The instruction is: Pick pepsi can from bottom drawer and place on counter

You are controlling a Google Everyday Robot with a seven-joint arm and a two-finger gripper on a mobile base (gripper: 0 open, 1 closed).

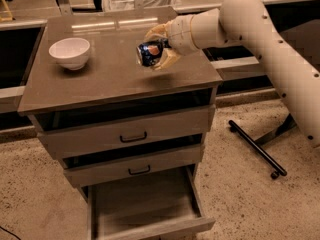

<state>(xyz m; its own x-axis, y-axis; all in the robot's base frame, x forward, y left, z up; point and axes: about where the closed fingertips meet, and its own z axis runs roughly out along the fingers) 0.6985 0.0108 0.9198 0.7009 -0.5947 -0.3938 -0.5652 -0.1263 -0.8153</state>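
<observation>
Above the counter (pixel 100 79), claw (pixel 159 48) grips tilted blue pepsi can (pixel 149 53).

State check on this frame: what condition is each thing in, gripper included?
gripper: shut on the pepsi can, over the right half of the counter
pepsi can: held, tipped sideways, not set down
bottom drawer: pulled out, open
top drawer: pushed in far more than the bottom one
middle drawer: likewise
white bowl: upright on the counter, left rear
</observation>
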